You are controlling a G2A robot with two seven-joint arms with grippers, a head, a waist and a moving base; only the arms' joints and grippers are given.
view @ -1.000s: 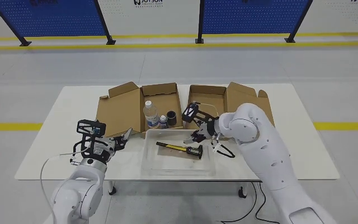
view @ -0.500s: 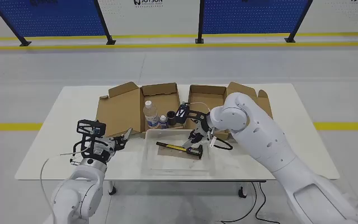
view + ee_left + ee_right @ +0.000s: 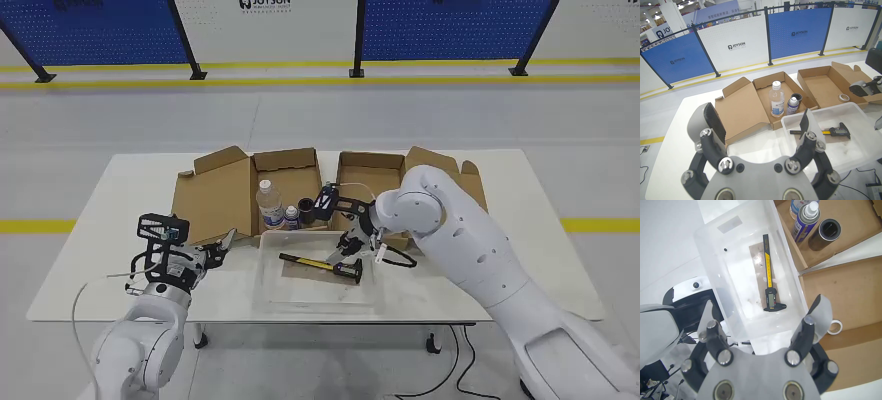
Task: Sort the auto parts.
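One caliper flat in clear tray, front-centre of bench, lying on a brown sheet. Clock read off the top view, 12 pointing away from the robot. Long axis roughly 9-to-3, tipped slightly toward 4. Display head and measuring jaws at the 3 o'clock end. Yellow-scaled beam tip pointing to about 9.

Right tool wide open, holding nothing, hanging above the tray's 3 o'clock end by the rim next to the right box. Clear of the caliper, not touching it. Left tool also open and holding nothing, over bare bench at 9 o'clock of the tray, well apart from the caliper.

Two open cardboard boxes at 12 o'clock of the tray, side by side, just beside its far rim. In left box: bottle, spray can, black cylinder. All upright, in a row along the near wall, running 9 to 3 in that order. In right box: one pale tape ring flat by the near wall, partly behind a right-tool finger in the right wrist view.

Around the caliper just tray walls. Right arm overhanging the tray's 1-to-2 o'clock corner.
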